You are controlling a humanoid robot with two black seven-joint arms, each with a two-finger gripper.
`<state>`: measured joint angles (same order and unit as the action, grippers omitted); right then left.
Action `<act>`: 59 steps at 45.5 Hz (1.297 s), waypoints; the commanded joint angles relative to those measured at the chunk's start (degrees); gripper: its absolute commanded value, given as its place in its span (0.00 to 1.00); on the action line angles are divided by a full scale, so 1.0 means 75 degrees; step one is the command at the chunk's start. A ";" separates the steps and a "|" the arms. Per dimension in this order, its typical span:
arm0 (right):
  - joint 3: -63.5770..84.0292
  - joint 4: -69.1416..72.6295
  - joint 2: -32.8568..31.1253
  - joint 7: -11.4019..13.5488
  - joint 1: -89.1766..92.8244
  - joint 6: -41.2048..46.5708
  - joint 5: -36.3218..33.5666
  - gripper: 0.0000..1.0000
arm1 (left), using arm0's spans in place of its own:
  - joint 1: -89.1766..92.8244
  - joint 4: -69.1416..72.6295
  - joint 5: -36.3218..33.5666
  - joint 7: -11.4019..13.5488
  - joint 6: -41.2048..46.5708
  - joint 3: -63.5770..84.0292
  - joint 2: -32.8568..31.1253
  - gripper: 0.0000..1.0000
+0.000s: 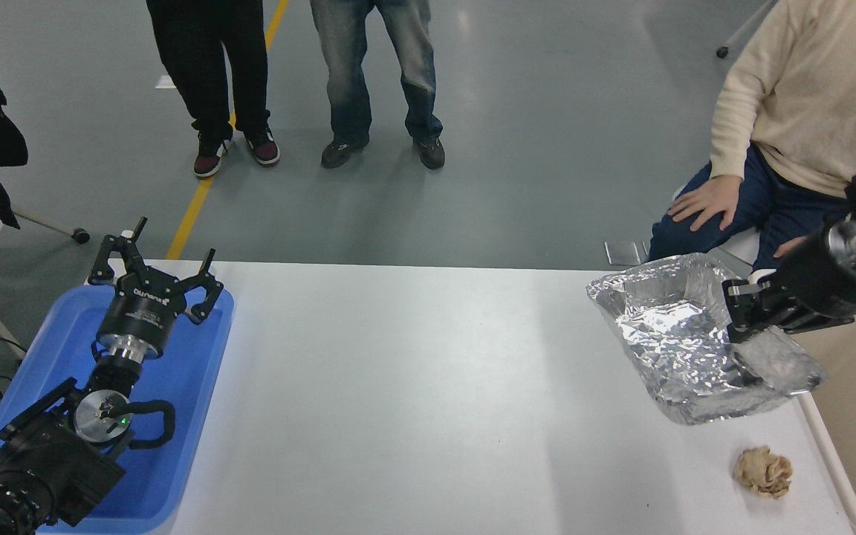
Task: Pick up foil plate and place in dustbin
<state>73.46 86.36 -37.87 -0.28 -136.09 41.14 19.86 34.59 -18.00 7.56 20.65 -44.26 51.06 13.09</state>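
The right end effector point(741, 312) comes in from the right edge and is closed on the right rim of the foil plate point(684, 331), which hangs tilted above the white counter point(413, 386), partly over the rim of the dustbin point(825, 453). A tan paper ball point(762, 471) lies on the counter below the plate. The left end effector point(153, 279) rests over a blue tray point(183, 416) at the lower left, its fingers spread apart. A seated person point(807, 96) is at the far right.
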 commanded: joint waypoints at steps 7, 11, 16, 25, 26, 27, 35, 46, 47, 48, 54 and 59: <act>0.0694 0.0134 -0.0259 0.0026 -0.1894 0.0515 0.0012 0.00 | -0.0007 -0.0002 0.0012 0.0000 -0.0004 0.0000 0.0000 1.00; 0.0998 0.0110 -0.0260 0.0037 -0.1847 0.0515 0.0024 0.00 | -0.0007 0.0009 0.0000 0.0000 -0.0004 0.0000 0.0000 1.00; 0.1595 0.0040 -0.0294 0.0026 -0.1812 0.0515 0.0094 0.00 | -0.0007 -0.0002 0.0012 0.0012 -0.0004 0.0000 0.0012 1.00; 0.2498 -0.0487 -0.1372 0.0026 -0.1566 0.0515 0.0153 0.00 | -0.0019 0.0009 0.0012 0.0012 0.0007 0.0000 0.0012 1.00; 0.2592 -0.0557 -0.1489 0.0026 -0.1519 0.0515 0.0188 0.00 | -0.0019 0.0009 0.0012 0.0023 0.0007 0.0000 0.0012 1.00; 0.2685 -0.0627 -0.1583 0.0026 -0.1472 0.0515 0.0234 0.00 | -0.0019 0.0009 0.0012 0.0024 0.0007 0.0000 0.0012 1.00; 0.2933 -0.1798 -0.2649 0.0026 -0.0759 0.0515 0.0774 0.00 | -0.0019 0.0009 0.0012 0.0024 0.0007 0.0000 0.0012 1.00; 0.0978 -0.3662 -0.3599 0.0026 0.2462 -0.0503 0.0692 0.00 | -0.0019 0.0009 0.0012 0.0024 0.0007 0.0000 0.0012 1.00; 0.0685 -0.3779 -0.3634 0.0026 0.2860 -0.0702 0.0692 0.00 | -0.0019 0.0009 0.0012 0.0024 0.0007 0.0000 0.0012 1.00; 0.0392 -0.3908 -0.3623 0.0026 0.3317 -0.0890 0.0692 0.00 | -0.0019 0.0009 0.0012 0.0024 0.0007 0.0000 0.0012 1.00; -0.1576 -0.4810 -0.3506 0.0014 0.5872 -0.1839 0.0645 0.00 | -0.0019 0.0009 0.0012 0.0035 0.0007 0.0000 0.0012 1.00; -0.3485 -0.5688 -0.3050 0.0026 0.8178 -0.2332 0.0657 0.00 | -0.0019 0.0009 0.0012 0.0035 0.0007 0.0000 0.0012 1.00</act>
<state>71.35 56.36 -62.36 -0.13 -106.35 32.85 24.71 34.46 -17.92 7.65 20.87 -44.20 51.07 13.19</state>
